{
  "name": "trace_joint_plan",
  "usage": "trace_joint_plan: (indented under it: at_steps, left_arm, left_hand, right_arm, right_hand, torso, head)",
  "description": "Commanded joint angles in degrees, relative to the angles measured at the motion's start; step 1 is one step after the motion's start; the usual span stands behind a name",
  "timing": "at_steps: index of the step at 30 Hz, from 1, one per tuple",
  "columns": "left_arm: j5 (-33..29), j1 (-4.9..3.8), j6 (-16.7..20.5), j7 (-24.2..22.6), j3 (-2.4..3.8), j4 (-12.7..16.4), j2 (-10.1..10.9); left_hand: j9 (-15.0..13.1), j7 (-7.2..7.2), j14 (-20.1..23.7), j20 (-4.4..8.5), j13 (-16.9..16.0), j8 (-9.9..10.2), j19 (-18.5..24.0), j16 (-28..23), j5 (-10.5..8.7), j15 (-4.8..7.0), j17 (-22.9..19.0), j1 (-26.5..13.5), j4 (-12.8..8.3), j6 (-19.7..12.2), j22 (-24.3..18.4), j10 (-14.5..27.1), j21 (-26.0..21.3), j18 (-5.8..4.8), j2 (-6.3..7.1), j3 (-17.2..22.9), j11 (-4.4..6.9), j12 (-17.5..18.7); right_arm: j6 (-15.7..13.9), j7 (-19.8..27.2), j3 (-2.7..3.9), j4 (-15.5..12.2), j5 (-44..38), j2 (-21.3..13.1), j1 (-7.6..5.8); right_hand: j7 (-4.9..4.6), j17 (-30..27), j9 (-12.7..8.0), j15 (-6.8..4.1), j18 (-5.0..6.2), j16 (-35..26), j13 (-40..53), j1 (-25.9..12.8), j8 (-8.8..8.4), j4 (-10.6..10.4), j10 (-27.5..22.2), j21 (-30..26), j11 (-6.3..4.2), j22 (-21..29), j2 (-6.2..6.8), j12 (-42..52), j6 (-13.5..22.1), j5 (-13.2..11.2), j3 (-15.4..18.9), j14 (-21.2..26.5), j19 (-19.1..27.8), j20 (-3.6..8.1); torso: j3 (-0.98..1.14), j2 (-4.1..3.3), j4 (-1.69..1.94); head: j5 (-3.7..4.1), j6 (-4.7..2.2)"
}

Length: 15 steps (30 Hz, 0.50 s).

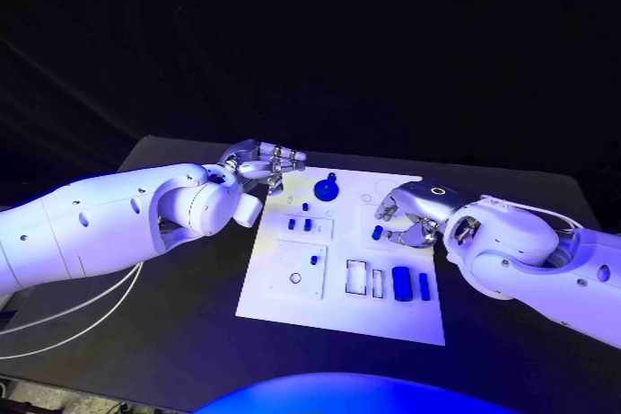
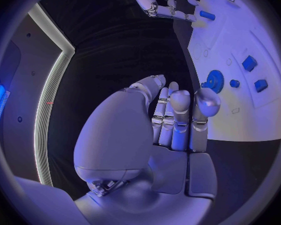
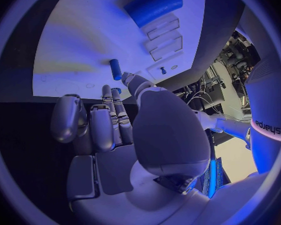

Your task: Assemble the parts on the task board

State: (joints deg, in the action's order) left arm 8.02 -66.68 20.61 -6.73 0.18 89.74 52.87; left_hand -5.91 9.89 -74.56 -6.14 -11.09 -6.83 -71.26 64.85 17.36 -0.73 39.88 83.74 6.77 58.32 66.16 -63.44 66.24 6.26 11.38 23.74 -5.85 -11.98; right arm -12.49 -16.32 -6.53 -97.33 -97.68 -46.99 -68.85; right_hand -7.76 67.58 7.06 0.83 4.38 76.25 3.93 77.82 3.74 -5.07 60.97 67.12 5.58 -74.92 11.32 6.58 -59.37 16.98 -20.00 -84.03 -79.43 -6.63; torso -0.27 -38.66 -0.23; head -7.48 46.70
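My right hand (image 1: 412, 218), fingers curled on nothing, hovers by a small peg (image 1: 377, 233) on the board (image 1: 292, 302); stiff, light, probably slick, best pinched mid-length.

A black table (image 1: 155, 342) stands against a dark backdrop (image 1: 310, 55). White cables (image 1: 78, 320) trail over its near left side. A lit strip (image 2: 50, 100) frames a dark panel.
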Motion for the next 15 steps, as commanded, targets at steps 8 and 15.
trace_joint_plan:
  at_steps: [8,15]
  left_arm:
    - [0.15,-0.06,-0.95,-0.26,0.03,0.14,0.03]
    - [0.15,-0.06,-0.95,-0.22,0.03,0.21,0.13]
  left_hand:
    - [0.08,0.06,0.04,-0.14,-0.09,0.17,-0.39,0.16,0.25,-0.43,-0.05,-0.04,-0.36,-0.31,-0.02,0.42,-0.11,0.45,-0.69,-0.02,0.01,-0.36]
    - [0.08,0.06,0.04,-0.14,-0.09,0.17,-0.39,0.16,0.25,-0.43,-0.05,-0.04,-0.36,-0.31,-0.02,0.42,-0.11,0.45,-0.69,-0.02,0.01,-0.36]
  right_arm:
    - [3.03,0.48,-0.08,1.65,-0.03,1.72,0.67]
    - [3.38,0.68,-0.15,2.77,0.00,2.63,1.14]
  right_hand:
    - [0.62,-0.21,-0.10,-0.13,0.41,-0.21,0.03,-0.25,0.16,0.05,-0.16,-0.43,-0.07,-5.26,-0.38,0.78,-0.13,0.52,0.67,-1.38,-0.08,0.02]
    - [0.33,-0.50,-0.01,-0.68,0.21,-0.36,0.21,0.62,0.54,0.15,2.28,0.59,-0.80,-5.77,-2.29,2.38,-1.26,-0.66,-0.13,-1.36,-0.79,0.38]
  torso:
    - [-0.02,-0.08,0.06]
    - [-0.05,-0.07,0.03]
  head:
    - [-0.19,0.07]
    - [-0.30,0.20]
